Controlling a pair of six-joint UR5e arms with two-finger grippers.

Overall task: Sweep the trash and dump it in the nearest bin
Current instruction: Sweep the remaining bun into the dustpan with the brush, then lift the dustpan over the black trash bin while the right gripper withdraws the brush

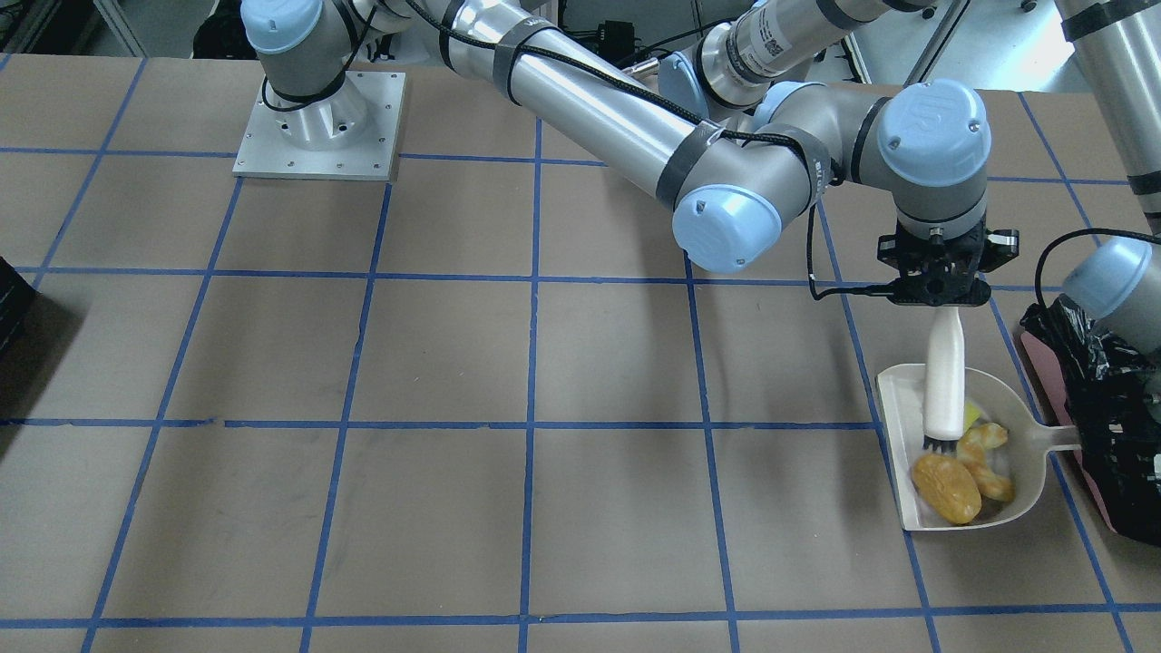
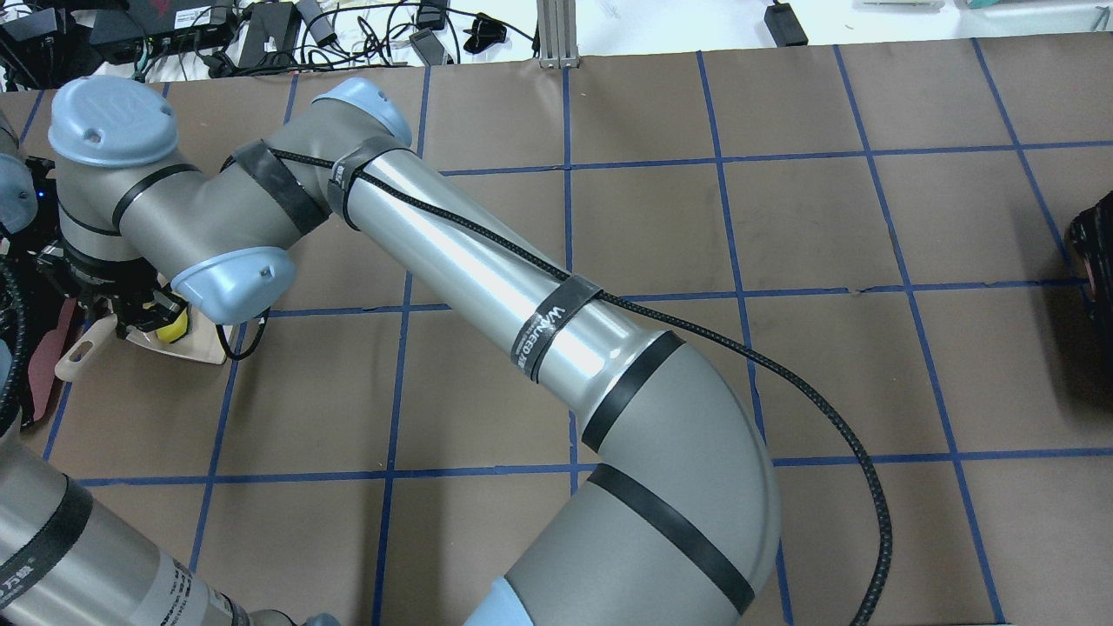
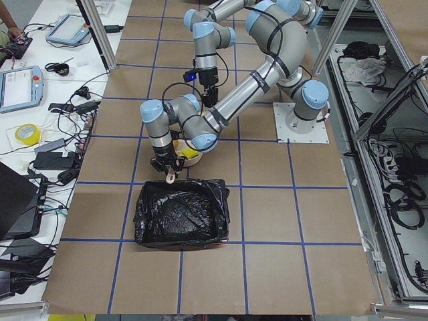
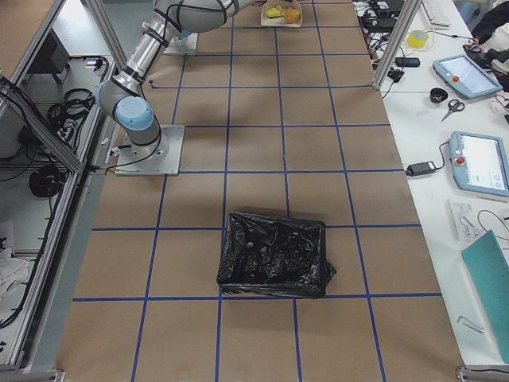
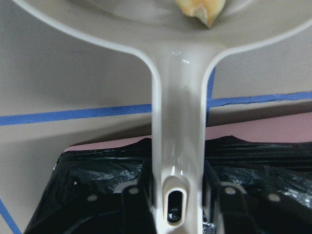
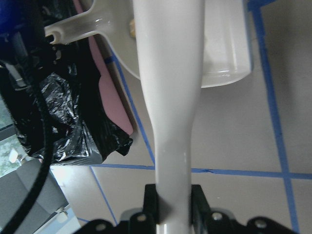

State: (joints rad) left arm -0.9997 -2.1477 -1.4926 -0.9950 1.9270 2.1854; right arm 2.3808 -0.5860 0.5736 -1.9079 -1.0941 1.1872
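Observation:
A white dustpan [image 1: 898, 399] sits low by the table next to the bin [image 1: 1102, 408], a pink-sided box lined with a black bag. In the pan lie the brown bread roll [image 1: 946, 488], the golden croissant [image 1: 986, 456] and the yellow sponge [image 1: 972, 414]. My right gripper [image 1: 934, 288] reaches across and is shut on a white brush [image 1: 944, 381], bristles down in the pan beside the roll. My left gripper [image 5: 176, 195] is shut on the dustpan handle [image 5: 176, 122], above the bin's rim. The right wrist view shows the brush handle [image 6: 168, 73] between the fingers [image 6: 152, 195].
A second black-bagged bin [image 4: 274, 255] stands near the table's other end, showing as a black edge in the overhead view [image 2: 1096, 252]. The right arm's long link [image 2: 522, 296] crosses the table. Blue tape lines grid the brown surface.

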